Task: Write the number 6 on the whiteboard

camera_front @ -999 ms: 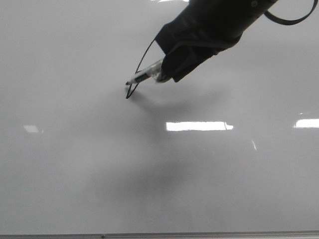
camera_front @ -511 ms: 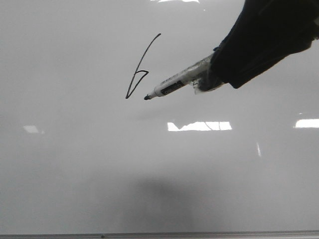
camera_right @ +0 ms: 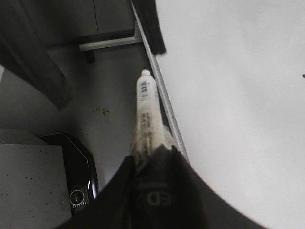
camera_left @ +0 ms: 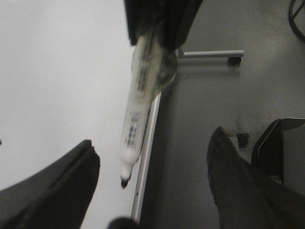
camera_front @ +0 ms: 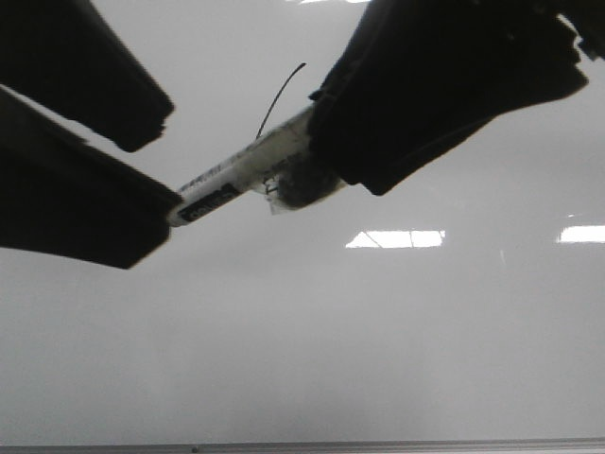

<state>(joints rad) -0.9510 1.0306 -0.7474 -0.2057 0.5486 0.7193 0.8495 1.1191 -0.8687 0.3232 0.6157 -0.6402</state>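
The whiteboard (camera_front: 378, 331) fills the front view. Only the upper slanted stroke of the number 6 (camera_front: 282, 95) shows; its loop is hidden behind the marker. My right gripper (camera_front: 326, 151) is shut on a white marker (camera_front: 236, 175) and holds it off the board, with the uncapped tip pointing left. My left gripper (camera_front: 168, 156) is open, one finger on each side of the marker's tip end. In the left wrist view the marker (camera_left: 138, 109) hangs between the open fingers (camera_left: 62, 191), apart from both. In the right wrist view the gripper (camera_right: 152, 157) clamps the marker (camera_right: 147, 105).
Bright glare patches (camera_front: 395, 239) lie on the board, and its grey frame edge (camera_front: 284, 445) runs along the bottom. Beyond the board's edge (camera_left: 147, 143) there is dark floor, a metal bar with a caster (camera_left: 209, 54) and a black device (camera_right: 76, 181).
The right gripper has lifted the marker off the board and carried it left and nearer the camera. The left gripper has come in from the left, open, around the marker's tip.
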